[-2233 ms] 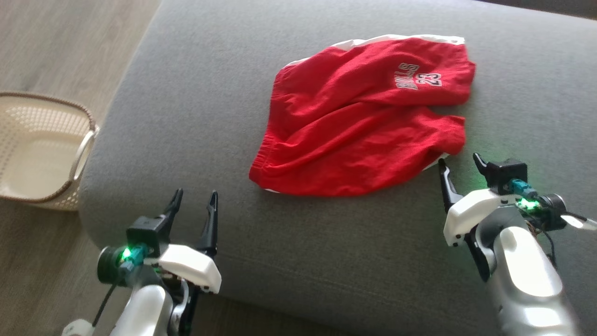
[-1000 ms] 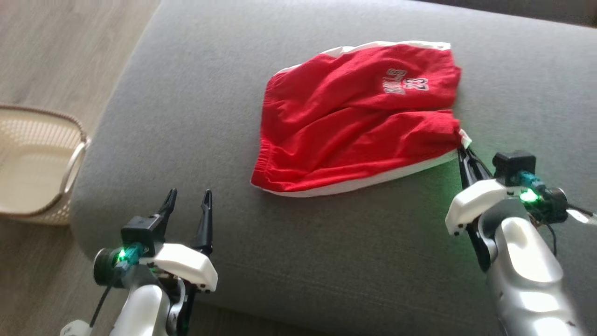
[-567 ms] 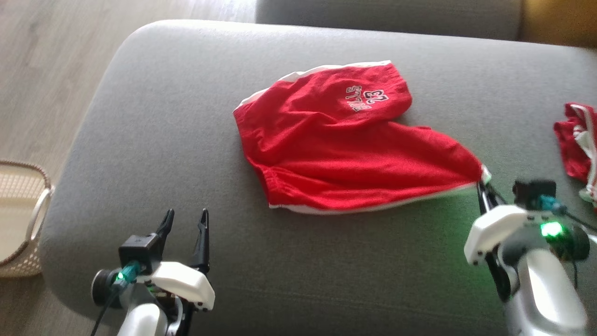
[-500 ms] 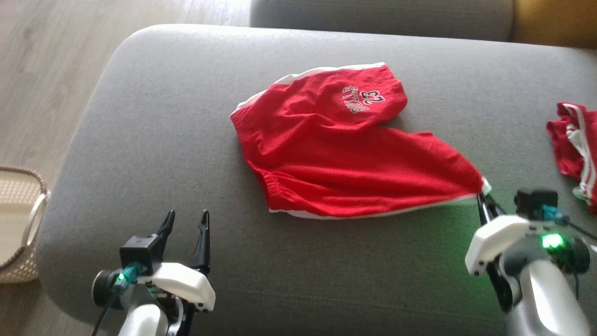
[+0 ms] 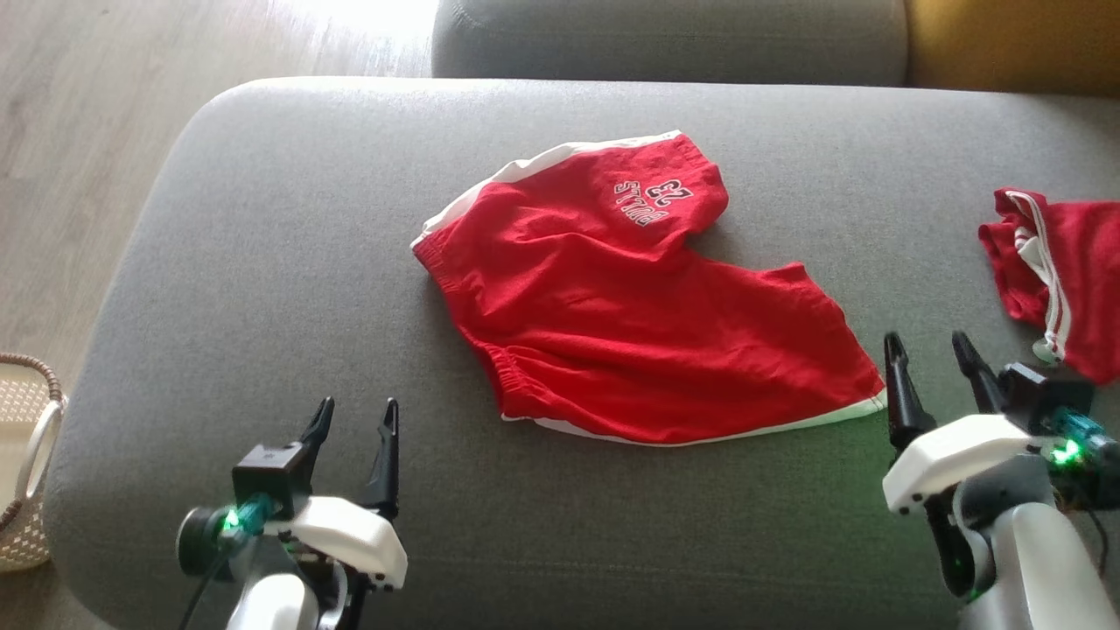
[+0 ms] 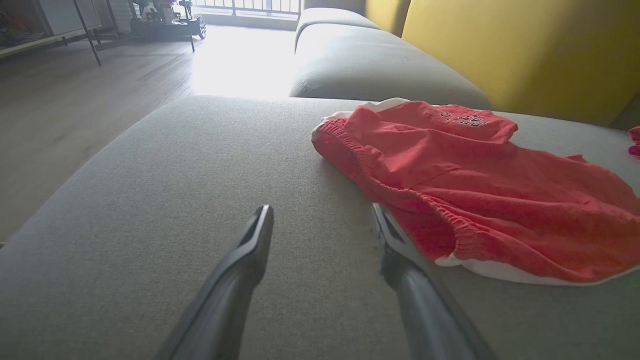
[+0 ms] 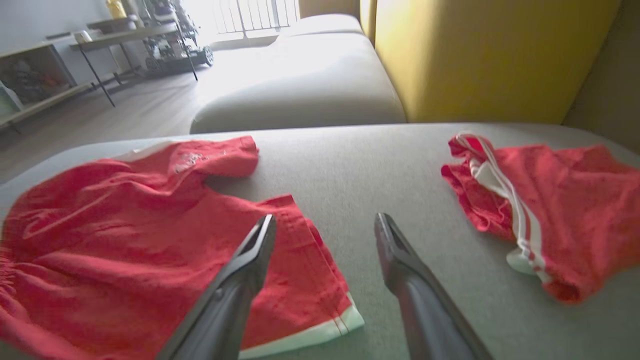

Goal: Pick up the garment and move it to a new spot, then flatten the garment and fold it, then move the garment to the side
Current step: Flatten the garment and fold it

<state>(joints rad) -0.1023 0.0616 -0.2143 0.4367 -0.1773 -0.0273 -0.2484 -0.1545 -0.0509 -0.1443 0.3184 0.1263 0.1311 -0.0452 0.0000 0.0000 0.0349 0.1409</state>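
Grey sofa seat (image 5: 262, 262), striped red cloth (image 5: 1076, 289) crumpled at its right edge, yellow backrest (image 5: 1006, 44) behind, woven basket (image 5: 22, 525) on wood floor (image 5: 87, 131) off its left edge.

On the cushion (image 5: 289, 289), shorts (image 5: 630, 306) lie left of another garment (image 5: 1063, 271).

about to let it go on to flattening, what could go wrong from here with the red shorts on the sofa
1. The red shorts lie creased, with the two legs splayed apart. Folding before smoothing would likely trap those wrinkles.
2. A second red garment lies close beside the open right gripper. A grasp aimed a little too far to that side could catch it instead of the shorts' hem.
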